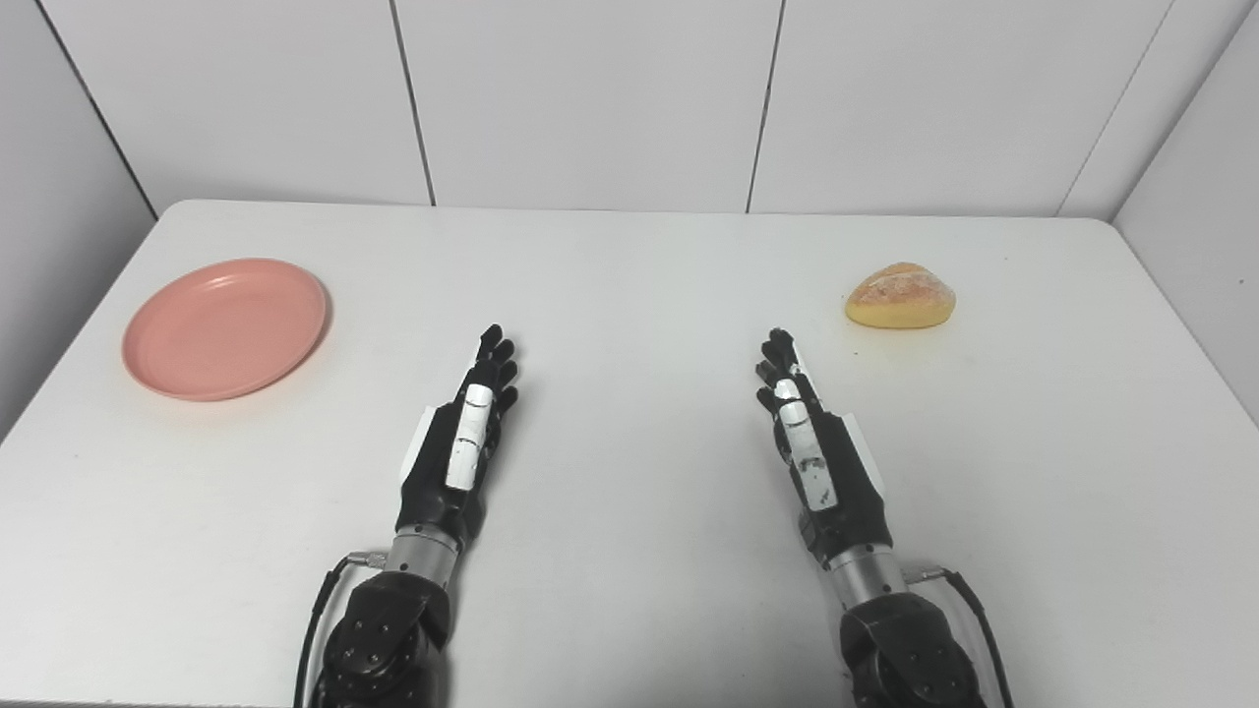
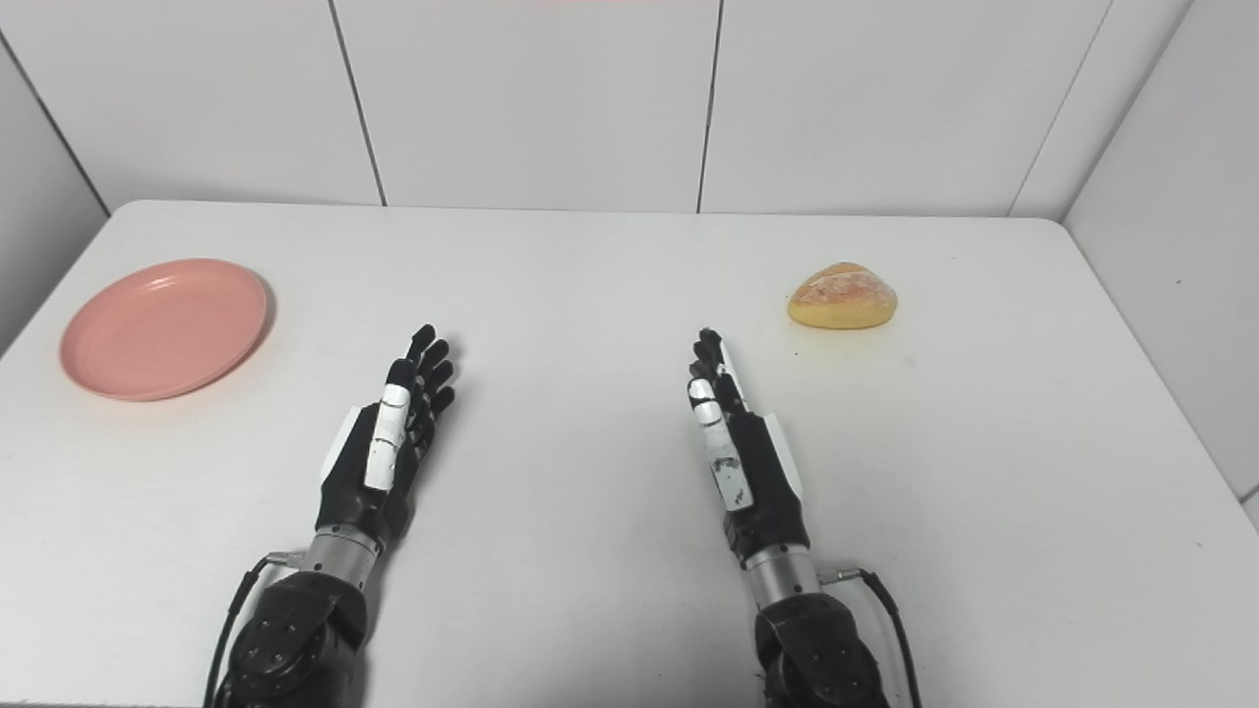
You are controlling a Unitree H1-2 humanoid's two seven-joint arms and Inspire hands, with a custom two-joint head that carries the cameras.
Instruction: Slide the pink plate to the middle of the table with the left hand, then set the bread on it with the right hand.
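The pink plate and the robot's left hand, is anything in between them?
No. Between the pink plate and the left hand there is only bare white table. Both eye views show that.

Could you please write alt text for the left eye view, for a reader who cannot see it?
Two open black robot hands, the left hand and right hand, rest mid-table on a white table, holding nothing. An empty pink plate sits far left; the bread lies far right.

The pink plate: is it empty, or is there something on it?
Empty. The plate shows only its bare pink surface; the bread lies far away on the table.
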